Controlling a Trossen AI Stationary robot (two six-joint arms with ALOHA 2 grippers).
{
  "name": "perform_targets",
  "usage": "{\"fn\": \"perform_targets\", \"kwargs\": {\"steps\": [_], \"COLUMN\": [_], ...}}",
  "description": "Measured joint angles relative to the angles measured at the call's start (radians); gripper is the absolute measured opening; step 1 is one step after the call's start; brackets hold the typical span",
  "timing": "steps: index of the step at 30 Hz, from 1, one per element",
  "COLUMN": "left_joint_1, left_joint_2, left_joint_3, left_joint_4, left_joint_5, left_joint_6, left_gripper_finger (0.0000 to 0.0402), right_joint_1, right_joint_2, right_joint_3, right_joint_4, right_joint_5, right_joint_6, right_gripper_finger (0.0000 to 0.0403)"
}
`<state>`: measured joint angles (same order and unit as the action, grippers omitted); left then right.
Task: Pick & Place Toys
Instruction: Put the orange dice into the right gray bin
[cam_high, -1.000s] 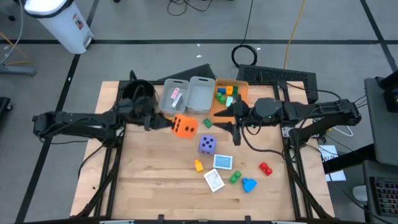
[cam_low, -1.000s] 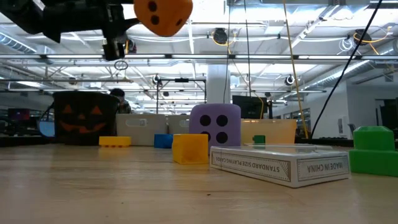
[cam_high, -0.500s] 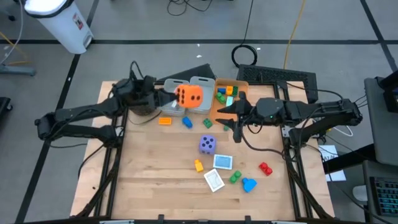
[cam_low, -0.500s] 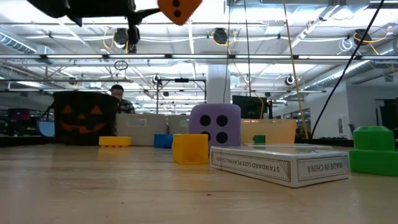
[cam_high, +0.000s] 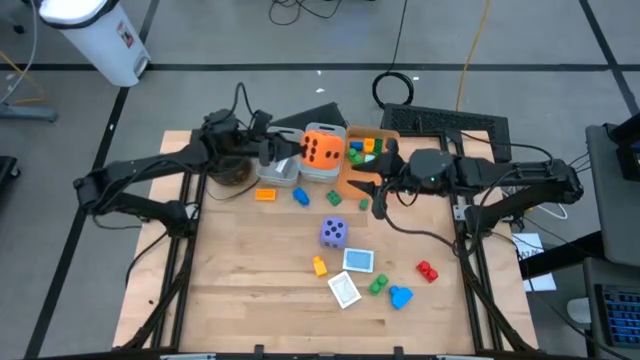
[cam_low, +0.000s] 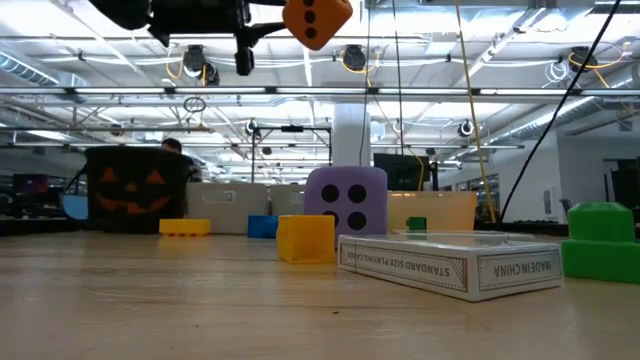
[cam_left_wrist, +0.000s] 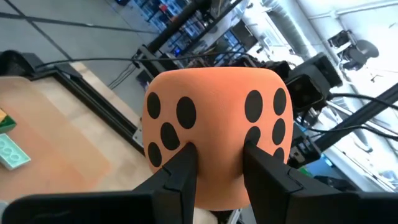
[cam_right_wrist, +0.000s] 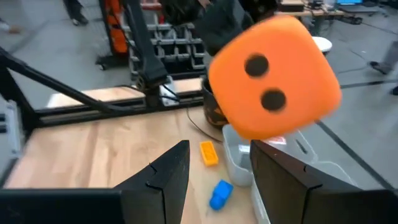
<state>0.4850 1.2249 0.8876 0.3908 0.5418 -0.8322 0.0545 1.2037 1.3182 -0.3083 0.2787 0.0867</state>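
Observation:
An orange foam die (cam_high: 321, 150) with black dots hangs in the air over the grey bins (cam_high: 281, 171), and my left gripper (cam_high: 299, 151) is shut on it. The low view shows this die (cam_low: 316, 20) high above the table. My right gripper (cam_high: 368, 192) stands open by the orange bin (cam_high: 352, 172), with nothing between its fingers; the orange die (cam_right_wrist: 273, 78) shows beyond them. A purple die (cam_high: 333, 233) rests on the table, with two card boxes (cam_high: 358, 260) and small coloured blocks (cam_high: 377, 285) nearer the front edge. My left gripper pinches the orange die between its two fingers (cam_left_wrist: 180, 177), on the side of the die nearest the wrist (cam_left_wrist: 214, 158), where the foam is dented in. The fingers come level from the table's left. The die is lifted clear, high above the bins.
A black pot (cam_high: 228, 165) stands left of the grey bins. The orange bin holds several blocks (cam_high: 360, 150). An orange block (cam_high: 265, 194), a blue one (cam_high: 301, 197) and a green one (cam_high: 334, 199) lie in front of the bins. Bare wood lies at the table's near left.
My left gripper has carried the orange die up and toward the table's far edge, then a little right, from over the middle of the table to over the grey bins. The die has turned in the hold as the wrist rolled.

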Motion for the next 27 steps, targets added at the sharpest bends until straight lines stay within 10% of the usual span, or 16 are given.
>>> {"fn": "perform_targets", "kwargs": {"steps": [27], "left_joint_1": [0.079], "left_joint_2": [0.015], "left_joint_3": [0.010], "left_joint_4": [-0.144], "left_joint_5": [-0.028], "left_joint_6": [0.080], "left_gripper_finger": [0.0113], "right_joint_1": [-0.206], "right_joint_2": [-0.088], "right_joint_3": [0.000], "right_joint_4": [-0.053], "right_joint_5": [-0.066], "right_joint_6": [-0.022], "right_gripper_finger": [0.0288]}}
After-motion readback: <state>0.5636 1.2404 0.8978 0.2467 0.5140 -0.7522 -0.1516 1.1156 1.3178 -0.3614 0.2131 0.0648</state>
